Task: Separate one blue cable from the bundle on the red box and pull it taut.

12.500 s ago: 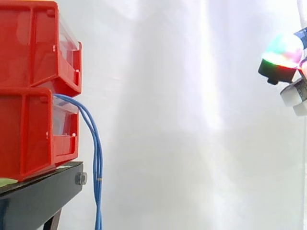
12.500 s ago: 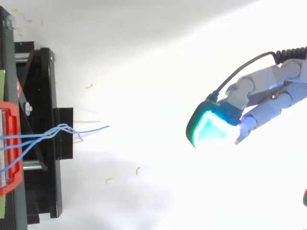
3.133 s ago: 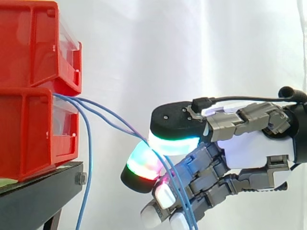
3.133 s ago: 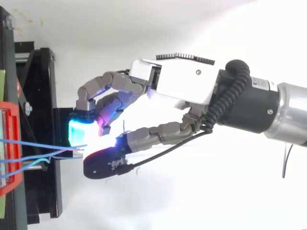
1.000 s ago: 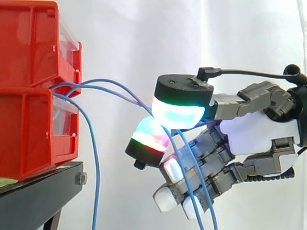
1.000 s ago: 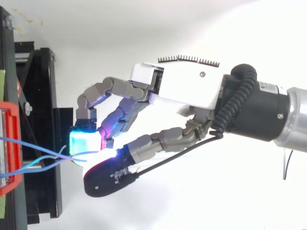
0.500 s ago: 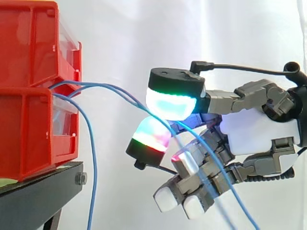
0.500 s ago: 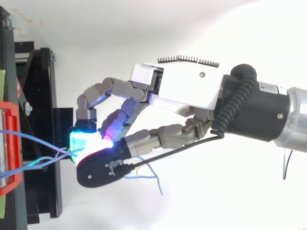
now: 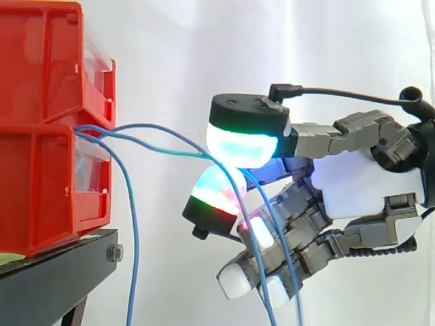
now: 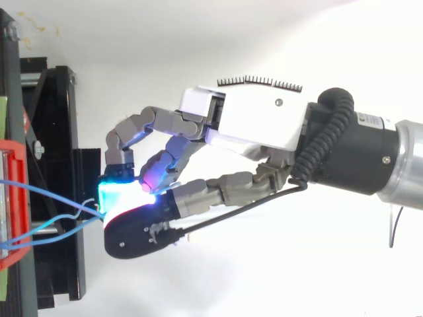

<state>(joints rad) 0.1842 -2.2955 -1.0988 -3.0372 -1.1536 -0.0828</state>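
Curtain: white curtain (image 9: 204, 61) hanging in soft vertical folds; it fills the background of the side view
Stand: black stand (image 9: 54, 280) at the lower left of the side view; its top edge slopes slightly up to the right; a slanted leg (image 9: 75, 314) goes down from it
Bolt: silver bolt (image 9: 114, 253) on the stand's right end face, near the top corner
Patch: yellow-green patch (image 9: 8, 258) lying on the stand's top at the left edge
Top view of stand: black frame (image 10: 49, 112) along the left side; a pale screw (image 10: 39, 149) on it; a silver rod (image 10: 41, 228) lower down
Ground: white surface (image 10: 198, 39) beside the stand; small tan specks (image 10: 30, 25) near the top left corner
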